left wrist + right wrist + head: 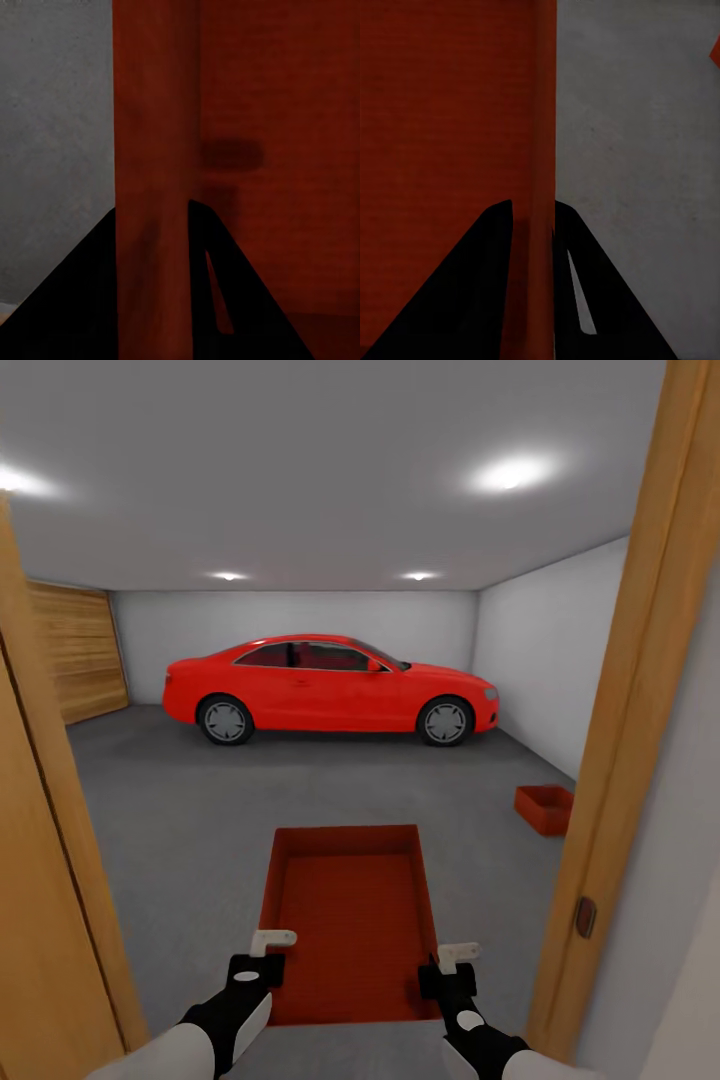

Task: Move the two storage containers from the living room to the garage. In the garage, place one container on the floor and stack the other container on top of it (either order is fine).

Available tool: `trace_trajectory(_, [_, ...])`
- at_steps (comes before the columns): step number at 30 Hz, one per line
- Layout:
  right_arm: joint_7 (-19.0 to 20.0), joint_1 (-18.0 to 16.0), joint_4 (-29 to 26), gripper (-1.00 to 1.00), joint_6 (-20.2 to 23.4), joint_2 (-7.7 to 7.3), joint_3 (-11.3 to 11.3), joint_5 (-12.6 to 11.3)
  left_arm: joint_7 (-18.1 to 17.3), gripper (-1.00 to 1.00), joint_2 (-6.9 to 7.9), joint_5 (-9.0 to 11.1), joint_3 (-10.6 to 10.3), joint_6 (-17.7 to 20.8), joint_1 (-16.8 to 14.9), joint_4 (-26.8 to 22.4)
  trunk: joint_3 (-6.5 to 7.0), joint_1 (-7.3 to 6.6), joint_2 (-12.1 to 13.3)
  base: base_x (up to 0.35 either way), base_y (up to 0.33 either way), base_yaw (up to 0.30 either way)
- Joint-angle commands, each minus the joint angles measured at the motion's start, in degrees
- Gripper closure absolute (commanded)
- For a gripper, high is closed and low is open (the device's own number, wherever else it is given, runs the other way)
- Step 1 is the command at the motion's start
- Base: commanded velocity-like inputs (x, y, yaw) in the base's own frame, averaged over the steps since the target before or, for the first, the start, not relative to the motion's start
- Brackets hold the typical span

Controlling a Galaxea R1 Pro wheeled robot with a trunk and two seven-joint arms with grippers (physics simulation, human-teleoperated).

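From the head camera you look through a wooden door frame (640,690) into the garage (300,615), grey-white walls around a wide stretch of dark grey floor (170,810). The red car (330,688) stands side-on at the far wall, well apart from you, with a wooden roll-up door (80,650) to its left. Between the car and you the concrete lies open; the frame's posts crowd both sides of your view. You carry one storage container (350,920) out front, open top up, its long walls running away from you. Your left gripper (262,958) is clamped over the near end of its left wall and your right gripper (448,970) over the near end of the right wall. The wrist cameras show what the head camera cannot: in each, the wall (154,150) (540,150) runs straight between the dark fingers (82,300) (472,292), one inside the box and one outside, with grey concrete beyond. The second container (545,807) sits on the floor near the right wall, just past the right post; the right wrist camera catches one orange corner (715,51) of it.
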Motion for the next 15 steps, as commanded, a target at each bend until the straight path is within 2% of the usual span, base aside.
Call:
trace_trajectory(1, [0.3,0.0,0.0,1.00,0.0,0.03,0.6,-0.1,0.0,1.00,-0.42,3.1,1.6,0.1,-0.1,-0.8,-0.09,0.04,-0.1,0.308,0.000,0.000])
trace_trajectory(9, [0.3,0.0,0.0,1.00,0.0,0.01,0.7,-0.1,0.0,1.00,-0.42,3.1,1.6,0.1,-0.1,-0.8,-0.09,0.04,-0.1,0.315,0.010,0.000])
trace_trajectory(15, [0.3,0.0,0.0,1.00,0.0,0.01,0.7,-0.1,0.0,1.00,-0.42,3.1,1.6,0.1,-0.1,-0.8,-0.09,0.04,-0.1,0.314,0.102,0.000])
